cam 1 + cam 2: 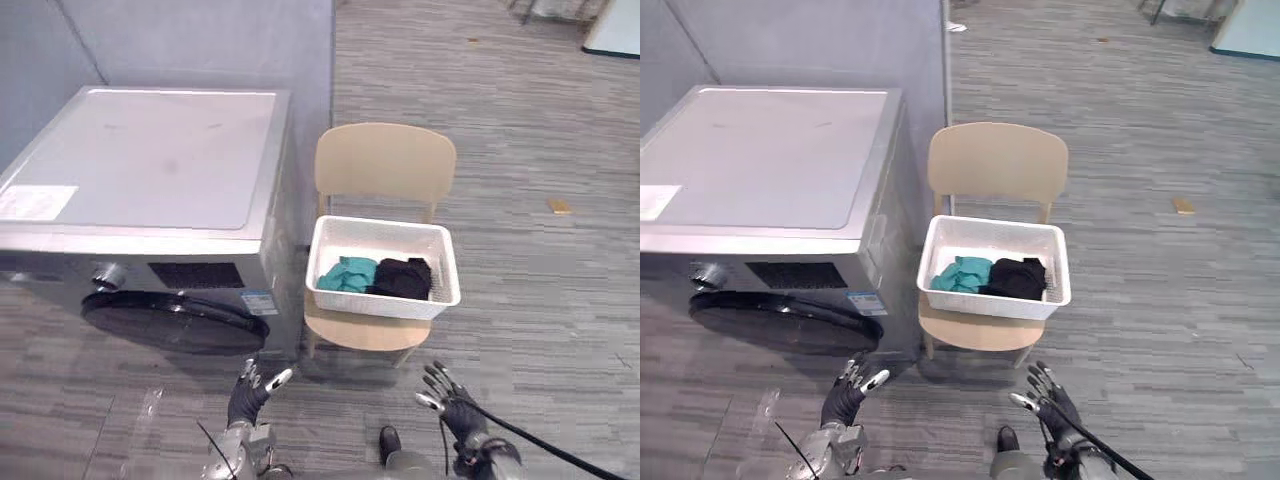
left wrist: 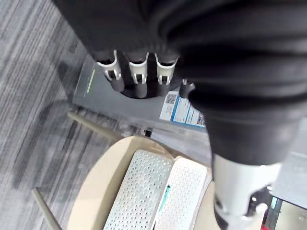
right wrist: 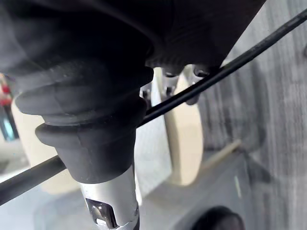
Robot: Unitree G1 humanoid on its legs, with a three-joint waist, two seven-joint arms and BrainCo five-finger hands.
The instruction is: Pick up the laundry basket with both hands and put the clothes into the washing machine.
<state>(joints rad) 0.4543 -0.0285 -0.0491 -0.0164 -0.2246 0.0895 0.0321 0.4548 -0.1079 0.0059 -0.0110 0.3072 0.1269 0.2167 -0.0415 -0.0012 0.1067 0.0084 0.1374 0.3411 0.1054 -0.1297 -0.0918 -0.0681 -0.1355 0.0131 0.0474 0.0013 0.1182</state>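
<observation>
Fingers [image 1: 436,380] spread, left hand [image 1: 246,400], right hand [image 1: 460,410] | laundry basket [image 1: 380,301] on chair [image 1: 385,160] | grey carpet [image 1: 545,300]

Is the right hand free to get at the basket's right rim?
Probably yes: the right hand, open, sits short of the laundry basket on the chair, with only floor between.
</observation>
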